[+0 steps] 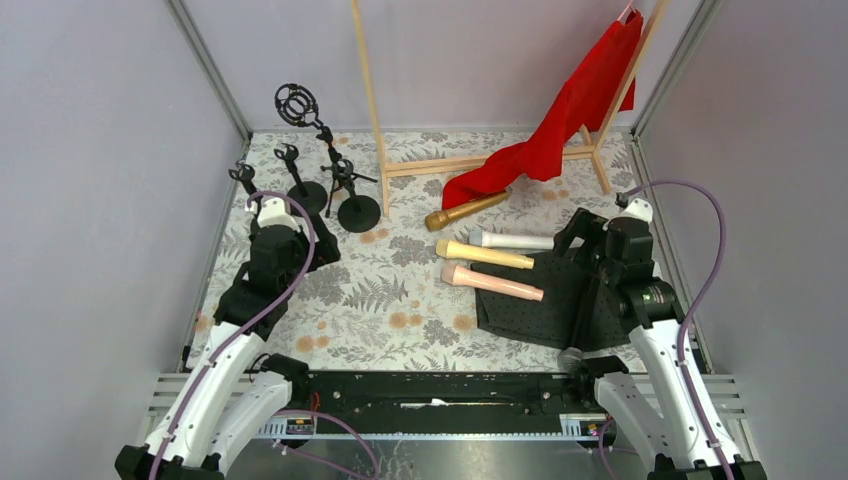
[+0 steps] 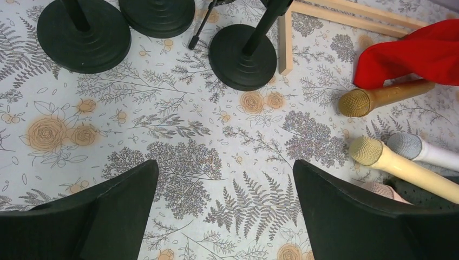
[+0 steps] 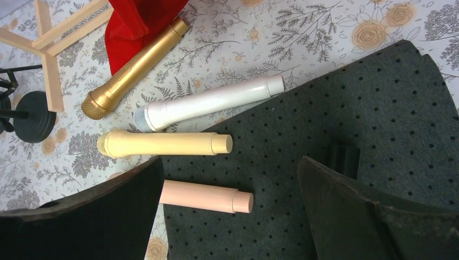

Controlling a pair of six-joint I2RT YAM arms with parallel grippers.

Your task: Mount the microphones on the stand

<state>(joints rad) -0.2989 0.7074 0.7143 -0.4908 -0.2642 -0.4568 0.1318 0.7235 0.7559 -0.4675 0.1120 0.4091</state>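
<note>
Pink microphone [image 1: 492, 282], pale yellow microphone [image 1: 485, 254], shiny gold microphone [image 1: 465, 212] and white microphone [image 1: 515, 241], smooth and round-headed, lie together on the flowery tablecloth [image 1: 400, 300]. A soft red cloth [image 1: 560, 120] and a holey black mat [image 1: 520, 310] are beside them. Left gripper [image 2: 224, 168] and right gripper [image 3: 228, 161] are spread wide, empty.

No readable text, label, brand or number shows on anything.
</note>
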